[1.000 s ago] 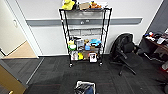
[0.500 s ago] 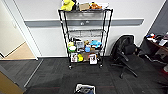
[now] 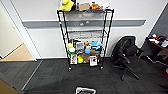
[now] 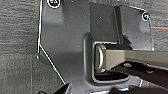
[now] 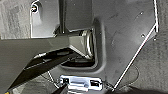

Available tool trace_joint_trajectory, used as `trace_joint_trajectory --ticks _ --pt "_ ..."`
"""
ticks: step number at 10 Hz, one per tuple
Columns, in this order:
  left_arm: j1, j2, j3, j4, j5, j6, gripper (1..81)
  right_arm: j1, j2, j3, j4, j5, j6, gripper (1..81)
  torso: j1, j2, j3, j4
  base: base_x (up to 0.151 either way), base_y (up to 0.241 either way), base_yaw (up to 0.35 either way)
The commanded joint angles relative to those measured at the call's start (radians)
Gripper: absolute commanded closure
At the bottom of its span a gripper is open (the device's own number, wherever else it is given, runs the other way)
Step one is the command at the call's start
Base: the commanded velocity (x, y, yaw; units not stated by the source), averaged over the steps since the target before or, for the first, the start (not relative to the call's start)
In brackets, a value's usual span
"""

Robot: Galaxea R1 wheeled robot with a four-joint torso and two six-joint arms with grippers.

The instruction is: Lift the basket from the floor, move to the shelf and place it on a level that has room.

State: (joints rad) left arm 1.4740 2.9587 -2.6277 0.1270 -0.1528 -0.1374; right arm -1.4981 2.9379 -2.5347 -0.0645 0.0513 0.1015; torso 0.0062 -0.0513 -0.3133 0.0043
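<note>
The basket, small and cream-white with dark items in it, stands on the floor of dark carpet at the near edge of the head view. Straight beyond it the shelf, a tall black-posted wire rack, stands against the white wall. Its second level from the top is a bare grey grid. A yellow plush toy and boxes crowd the top tier, and the two lower tiers are full of small items. Both wrist views look down on carpet past the robot's own dark plate.
A black office chair stands right of the shelf, with a cluttered desk at the far right. An open doorway to tan wooden flooring lies at the left. Carpet stretches between the basket and the shelf.
The whole head view has shifted: the shelf looks larger and the basket has slid down to the picture's near edge, so the camera moved forward. Nothing in the scene moved.
</note>
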Motion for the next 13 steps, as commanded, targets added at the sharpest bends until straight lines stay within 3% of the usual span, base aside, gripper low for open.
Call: trace_joint_trajectory --ticks 1,13 --pt "-0.013 -0.003 0.003 -0.001 0.061 -0.005 1.0 0.018 -0.003 0.004 -0.011 -0.071 0.000 1.0 0.000 0.000 0.000 0.000 0.122 0.000 0.000" --pt "-0.013 0.011 0.003 0.010 0.062 -0.005 1.0 0.021 0.003 0.001 -0.012 -0.073 -0.002 1.0 0.000 0.000 0.000 0.000 0.113 0.000 0.000"
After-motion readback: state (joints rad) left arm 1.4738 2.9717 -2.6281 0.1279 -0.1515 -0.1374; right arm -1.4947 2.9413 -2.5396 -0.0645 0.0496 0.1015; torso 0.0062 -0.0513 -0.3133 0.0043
